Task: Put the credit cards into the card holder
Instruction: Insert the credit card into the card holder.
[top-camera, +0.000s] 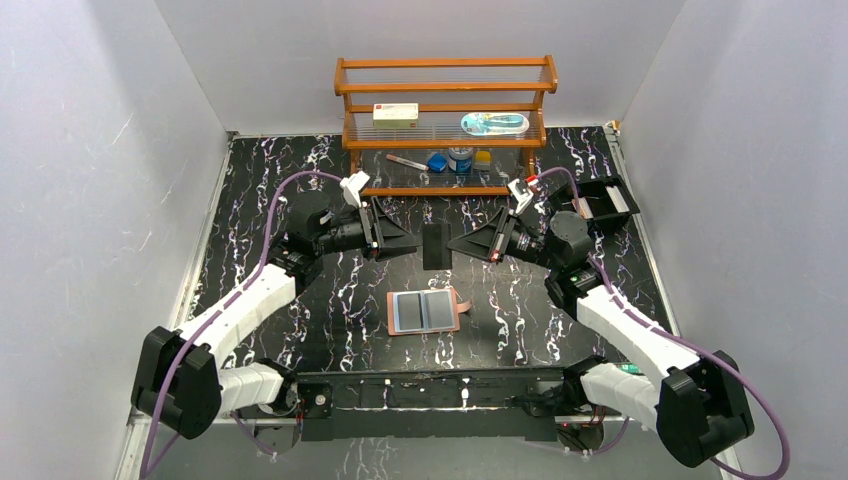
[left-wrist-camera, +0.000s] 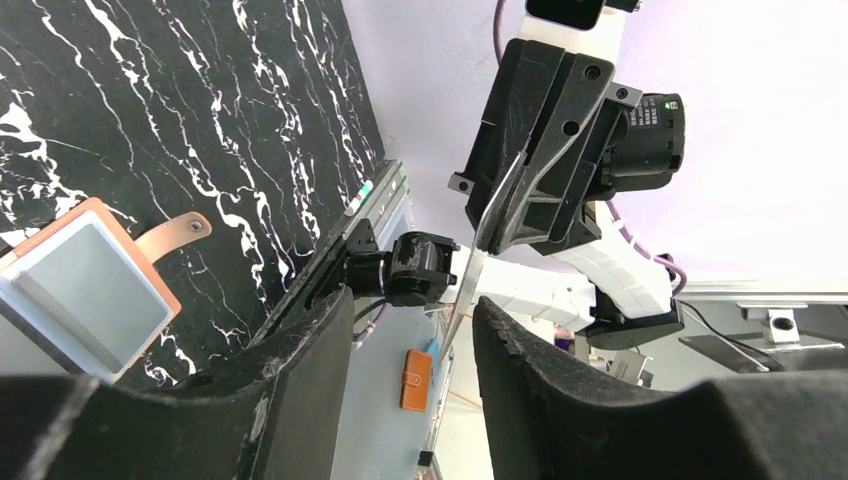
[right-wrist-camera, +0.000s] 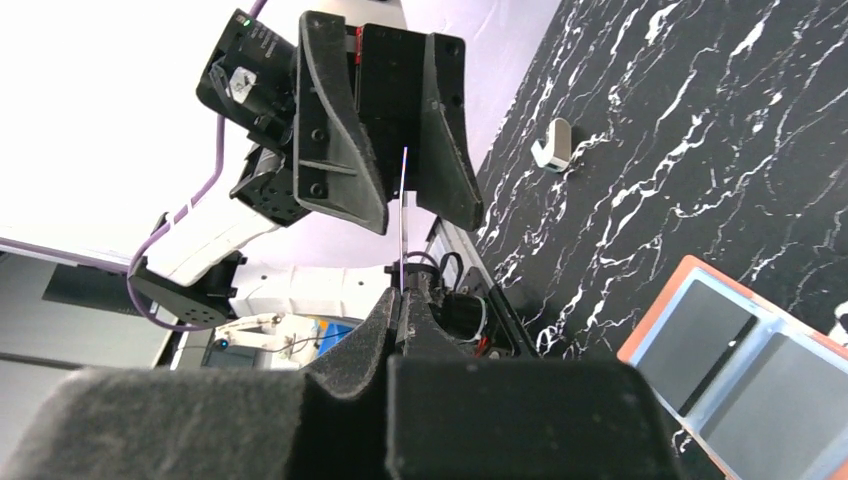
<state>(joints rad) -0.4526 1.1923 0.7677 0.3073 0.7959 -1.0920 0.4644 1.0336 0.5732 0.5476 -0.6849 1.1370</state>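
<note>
A thin dark credit card (top-camera: 437, 246) hangs upright in the air between my two grippers, above the table's middle. My right gripper (top-camera: 452, 243) is shut on its right edge; in the right wrist view the card (right-wrist-camera: 402, 215) shows edge-on, rising from the pinched fingertips (right-wrist-camera: 405, 295). My left gripper (top-camera: 415, 243) is open, with its jaws on either side of the card's left edge (left-wrist-camera: 468, 275) and a wide gap (left-wrist-camera: 410, 302) between them. The tan-pink card holder (top-camera: 425, 311) lies open on the table below, grey sleeves up. It also shows in the left wrist view (left-wrist-camera: 85, 280) and the right wrist view (right-wrist-camera: 740, 350).
A wooden rack (top-camera: 445, 125) stands at the back with a white red-labelled box (top-camera: 395, 114) and small items. A black compartment tray (top-camera: 605, 200) sits at the right rear, behind my right arm. Grey walls close in on both sides.
</note>
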